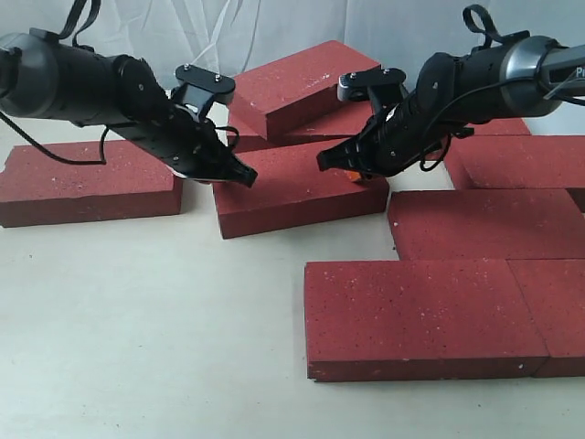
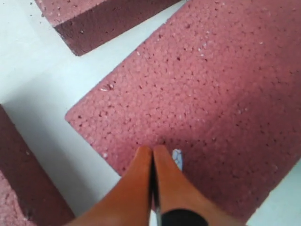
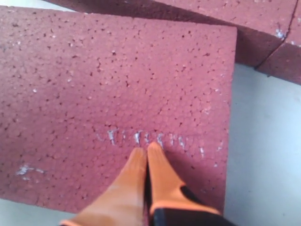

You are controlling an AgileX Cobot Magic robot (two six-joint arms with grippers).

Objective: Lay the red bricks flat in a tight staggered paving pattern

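Exterior view shows the only lettering anywhere: a white fragment on the right arm's silver collar (image 1: 578,71), cut by the frame edge and unreadable. The red bricks lie on a pale table (image 1: 137,357) before a white cloth (image 1: 274,27). Both arms meet over the middle brick (image 1: 292,192), which lies flat and skewed. The left gripper (image 1: 245,176) is at its near-left corner and the right gripper (image 1: 327,161) near its far-right end. A leaning brick (image 1: 306,80) rests tilted on others behind it. A lone brick (image 1: 87,178) lies flat well apart on the left, and the laid bricks (image 1: 420,315) form staggered rows on the right, edges touching. The left wrist view adds what the black casings hide from outside. The left gripper (image 2: 152,151) has its orange fingers (image 2: 136,188) pressed together with nothing between them, their tips on or just above the middle brick (image 2: 211,89) beside a small white chip (image 2: 177,158). Two other bricks show at the picture's corners. In the right wrist view the right gripper (image 3: 146,151) is likewise closed on nothing, at the same middle brick (image 3: 117,80). Just before its tips runs a row of whitish scratches (image 3: 150,139), which are scuffs, not writing. Whether either tip touches the surface cannot be told.
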